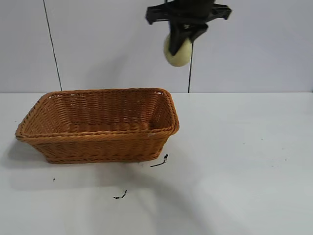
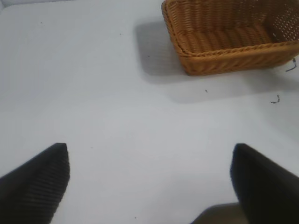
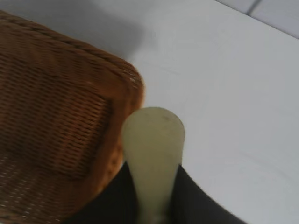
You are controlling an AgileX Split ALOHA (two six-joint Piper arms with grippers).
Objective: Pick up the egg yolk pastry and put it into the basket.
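Note:
The egg yolk pastry is a pale yellow-green lump held high in the air, above the basket's right end. My right gripper is shut on it from above. In the right wrist view the pastry is squeezed between the two dark fingers, with the basket's corner just below it. The orange-brown wicker basket stands empty on the table at the left. My left gripper is out of the exterior view; its wrist view shows its fingers wide apart and empty over bare table, with the basket farther off.
Two small black scraps lie on the white table in front of the basket, one by its right corner and one nearer the front. A dark cable hangs on the back wall.

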